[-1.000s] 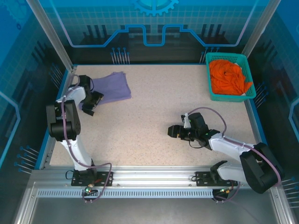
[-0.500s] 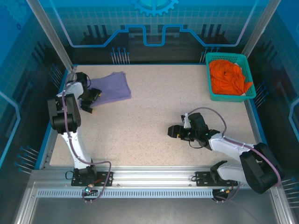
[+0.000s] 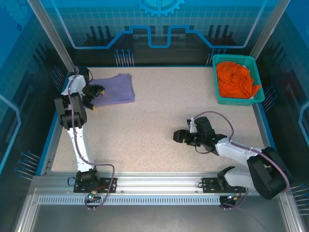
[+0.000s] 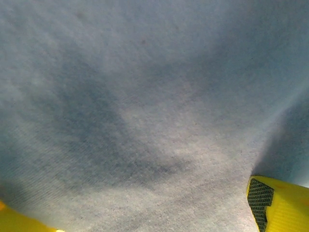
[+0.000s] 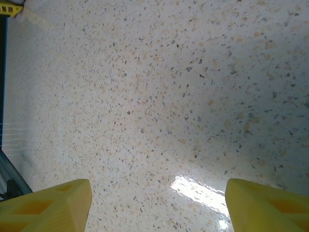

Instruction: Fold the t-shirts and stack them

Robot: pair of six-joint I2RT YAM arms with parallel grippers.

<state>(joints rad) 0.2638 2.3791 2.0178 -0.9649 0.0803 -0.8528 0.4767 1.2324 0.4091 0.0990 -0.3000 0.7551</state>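
While the orange shirt [image 3: 235,79] lies in the far-right basket [image 3: 236,101], the released right hand [image 3: 176,136] is judged nearer than the released left hand [image 3: 95,94].

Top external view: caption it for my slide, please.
Left gripper open at the folded lavender t-shirt; orange t-shirt sits bunched in the teal basket.

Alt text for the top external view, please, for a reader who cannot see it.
A folded lavender t-shirt lies at the far left of the table, the left tool open at its near-left edge. An orange t-shirt sits bunched in a teal basket at the far right corner. The right tool hovers open over bare table, right of centre.
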